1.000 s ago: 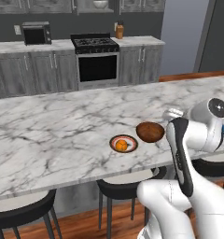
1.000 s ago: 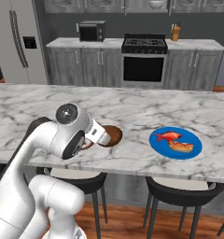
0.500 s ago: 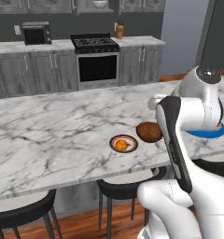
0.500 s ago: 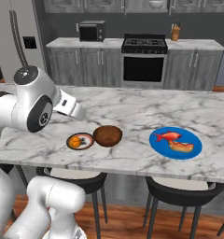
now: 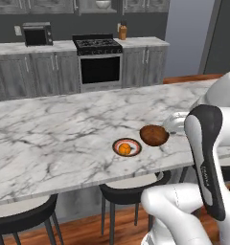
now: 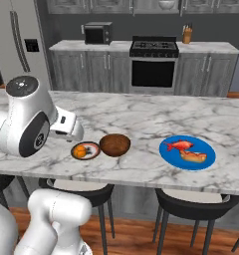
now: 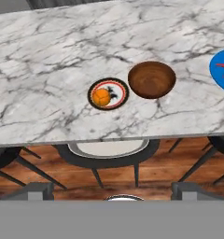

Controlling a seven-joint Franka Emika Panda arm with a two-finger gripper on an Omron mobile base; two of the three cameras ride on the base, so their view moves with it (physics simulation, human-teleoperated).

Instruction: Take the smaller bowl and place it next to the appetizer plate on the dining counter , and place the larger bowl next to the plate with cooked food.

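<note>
You see the wooden bowl (image 7: 151,80) just beside the appetizer plate (image 7: 108,94) on the marble tabletop (image 7: 48,51) — tool (image 7: 112,191) fingers apart, holding nothing.

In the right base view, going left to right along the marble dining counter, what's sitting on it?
Small dark-rimmed plate holding an orange round food piece → round reddish-brown wooden bowl → flat bright blue plate with a red fish and a bun-like piece.
</note>
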